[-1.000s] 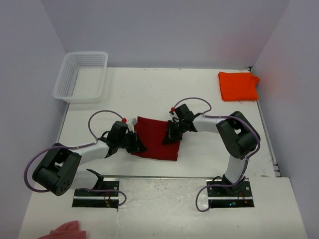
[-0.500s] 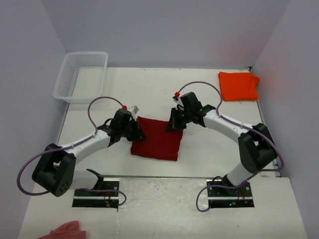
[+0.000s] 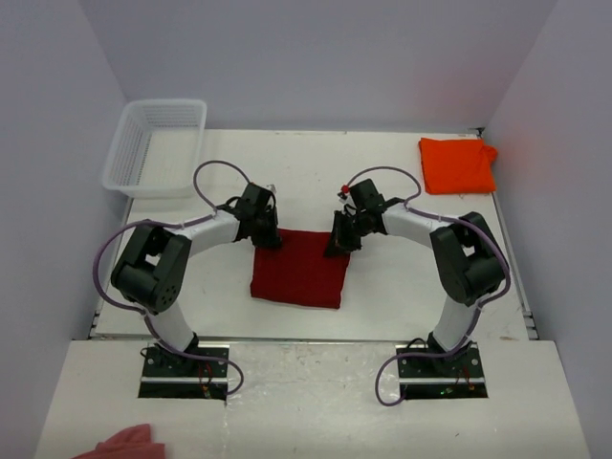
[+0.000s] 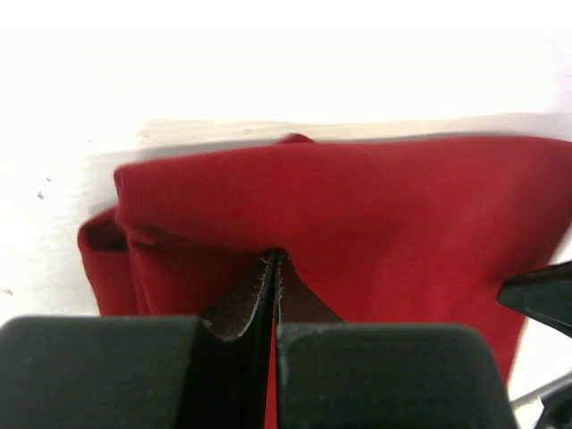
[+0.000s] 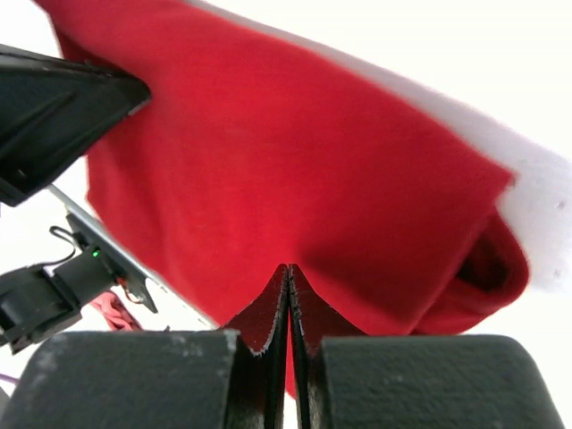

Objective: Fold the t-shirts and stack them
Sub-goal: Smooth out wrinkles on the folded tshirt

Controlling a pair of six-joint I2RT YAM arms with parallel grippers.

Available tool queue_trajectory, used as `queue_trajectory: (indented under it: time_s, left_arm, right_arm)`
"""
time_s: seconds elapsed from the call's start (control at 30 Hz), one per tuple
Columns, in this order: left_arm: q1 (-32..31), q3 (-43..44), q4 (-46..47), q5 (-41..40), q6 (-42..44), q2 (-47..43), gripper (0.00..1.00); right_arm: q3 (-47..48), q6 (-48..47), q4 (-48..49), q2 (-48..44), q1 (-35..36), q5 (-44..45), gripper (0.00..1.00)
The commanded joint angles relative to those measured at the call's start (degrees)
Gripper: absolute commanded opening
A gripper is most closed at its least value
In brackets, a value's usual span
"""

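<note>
Tabletop [image 3: 402, 287], white, carries a pale mesh basket [image 3: 117, 163] at its far left corner. Dark red t-shirt [image 3: 298, 270] lies folded flat near the middle. Orange t-shirt [image 3: 457, 164], a small folded rectangle, sits well apart at the far right corner. Left fingers [image 4: 239, 308] are pinched together on the red shirt's far left corner, right fingers [image 5: 261, 317] on its far right corner.

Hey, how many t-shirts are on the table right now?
2. The dark red shirt lies mid-table, its far corners pinched by the left gripper and right gripper. The folded orange shirt sits at the far right corner. None looks hidden.
</note>
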Motion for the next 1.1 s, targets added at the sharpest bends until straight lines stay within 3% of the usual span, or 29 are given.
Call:
queue_trajectory:
  time_s: [0.0,0.23,0.47,0.7,1.07]
  left_arm:
    - [1.92,1.43,-0.18,-1.80,2.43,2.17,0.00]
    - [5.09,-1.73,0.08,-5.13,4.28,1.74,0.00]
    - [5.45,-2.17,0.08,-4.96,4.90,0.34,0.00]
    - [4.92,-7.00,-2.29,-5.40,3.23,-12.82,0.00]
    - [2.81,-19.13,-2.38,-0.31,-0.02,-25.67,0.00]
  right_arm:
    - [-0.47,1.88,1.92,2.13,-0.30,-0.43,0.00]
    - [-8.81,5.23,5.70,1.97,-1.27,5.27,0.00]
    - [-7.68,3.83,3.69,0.83,-1.97,8.17,0.00]
    - [-3.55,0.66,-0.97,-3.92,-2.06,6.52,0.00]
    - [-6.53,1.19,2.62,-4.98,-1.97,1.15,0.00]
